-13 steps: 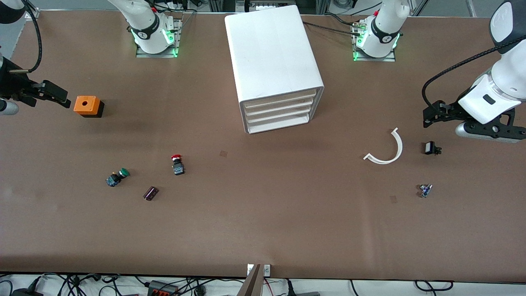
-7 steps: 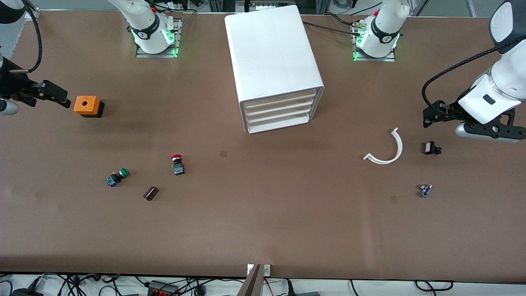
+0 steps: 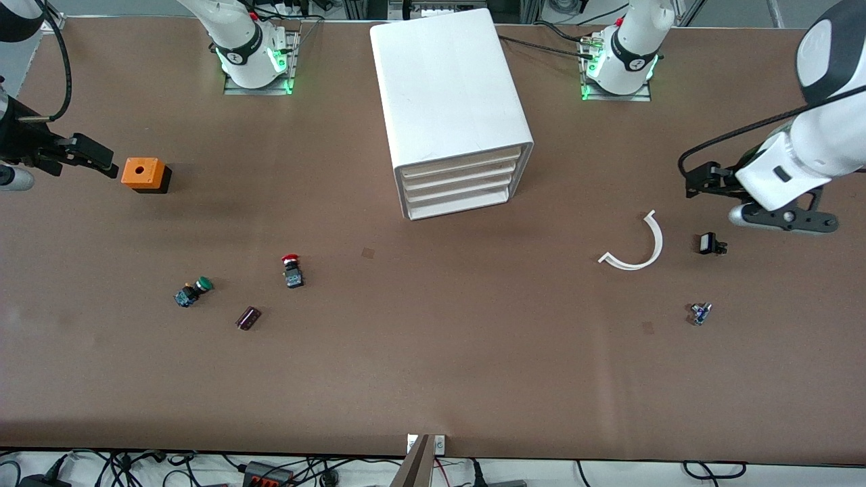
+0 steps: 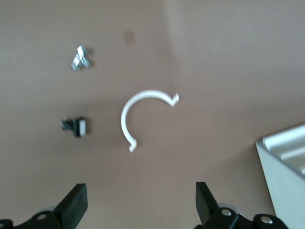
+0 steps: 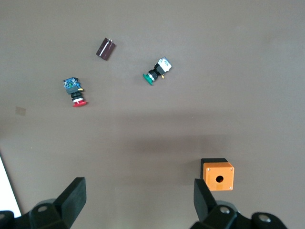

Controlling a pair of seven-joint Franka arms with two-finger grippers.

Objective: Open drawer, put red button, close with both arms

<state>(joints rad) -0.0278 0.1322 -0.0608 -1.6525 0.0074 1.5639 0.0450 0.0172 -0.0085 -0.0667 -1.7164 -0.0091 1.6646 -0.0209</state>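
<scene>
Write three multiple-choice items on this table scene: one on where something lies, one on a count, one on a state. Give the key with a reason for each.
1. Where does the red button lie?
A. in a drawer
B. on the table, nearer the front camera than the cabinet
C. on the orange box

2. How many drawers does the cabinet's front show?
A. two
B. four
C. six

3. What is the state of the drawers?
A. all shut
B. top one pulled out
C. bottom one removed

Key:
1 B, the button stands on bare tabletop below the cabinet in the front view, toward the right arm's end.
2 B, four stacked fronts are visible.
3 A, all fronts sit flush, and both the left gripper and right gripper hang open over the table's ends, away from the cabinet.
</scene>
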